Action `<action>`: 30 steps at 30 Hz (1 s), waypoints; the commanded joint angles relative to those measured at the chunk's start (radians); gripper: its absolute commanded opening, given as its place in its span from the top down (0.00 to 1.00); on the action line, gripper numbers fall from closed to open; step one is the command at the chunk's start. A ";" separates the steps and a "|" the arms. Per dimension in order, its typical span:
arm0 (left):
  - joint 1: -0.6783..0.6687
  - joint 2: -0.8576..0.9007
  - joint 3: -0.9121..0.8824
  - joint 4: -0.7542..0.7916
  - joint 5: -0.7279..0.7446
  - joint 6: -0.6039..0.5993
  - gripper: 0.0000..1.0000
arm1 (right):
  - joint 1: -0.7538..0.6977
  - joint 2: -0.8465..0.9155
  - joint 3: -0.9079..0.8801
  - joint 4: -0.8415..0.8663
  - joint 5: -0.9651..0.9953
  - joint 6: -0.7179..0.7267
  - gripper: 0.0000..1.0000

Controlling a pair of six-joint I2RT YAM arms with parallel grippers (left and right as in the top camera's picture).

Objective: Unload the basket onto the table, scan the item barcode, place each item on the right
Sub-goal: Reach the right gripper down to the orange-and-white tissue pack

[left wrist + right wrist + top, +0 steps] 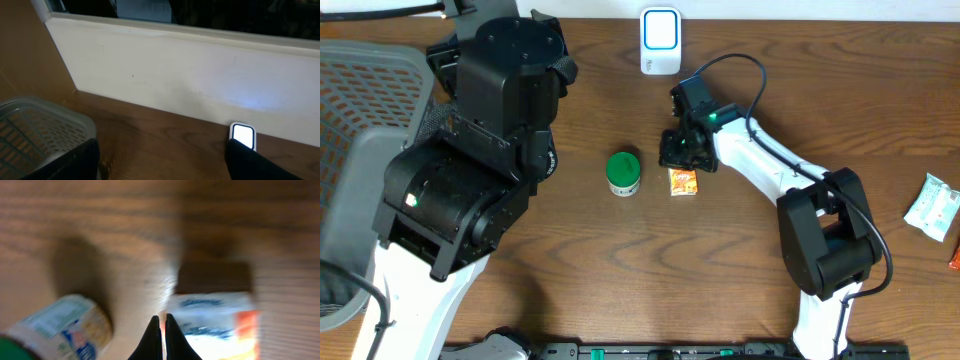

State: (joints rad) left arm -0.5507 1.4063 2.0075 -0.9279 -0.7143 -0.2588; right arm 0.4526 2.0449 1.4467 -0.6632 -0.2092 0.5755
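Pressed together and empty, my right tool (163,330) hovers at the orange packet's (215,322) edge, likely lining up a pick; left tool (165,165) waits spread, clear.

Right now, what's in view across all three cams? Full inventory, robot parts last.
barcode scanner: 1, white with blue-lit face, far edge of table, centre
jar: 1, green lid, pale label, mid-table
small carton: 1, orange and white, right of the jar
mesh basket: 1, grey, table's left end
packet: 1, white and green, right end
red-orange item: 1, cut off at right edge, unidentifiable
table: 1, brown wood
left gripper: 1, black, open, empty, pointed toward the scanner and wall
right gripper: 1, black, shut, empty, over the table between jar and carton
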 commanded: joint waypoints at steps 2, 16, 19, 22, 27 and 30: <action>0.002 -0.011 0.003 -0.003 -0.019 -0.005 0.20 | -0.013 0.003 -0.005 0.000 0.136 0.021 0.99; 0.002 -0.011 0.003 -0.002 -0.019 -0.006 0.20 | -0.049 -0.006 -0.002 -0.195 0.279 0.255 0.93; 0.002 -0.011 0.003 -0.002 -0.019 -0.006 0.20 | -0.049 -0.033 0.022 -0.212 0.279 0.142 0.57; 0.002 -0.011 0.003 -0.003 -0.019 -0.006 0.20 | -0.049 -0.069 0.071 -0.254 0.262 0.043 0.01; 0.002 -0.011 0.003 -0.003 -0.019 -0.006 0.20 | -0.038 -0.109 0.100 -0.272 0.151 -0.182 0.01; 0.002 -0.011 0.003 -0.003 -0.010 -0.006 0.20 | -0.027 -0.105 0.098 -0.271 0.135 -0.312 0.01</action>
State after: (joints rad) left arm -0.5507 1.4063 2.0075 -0.9314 -0.7139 -0.2592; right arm 0.4103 1.9541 1.5314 -0.9306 -0.0273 0.4587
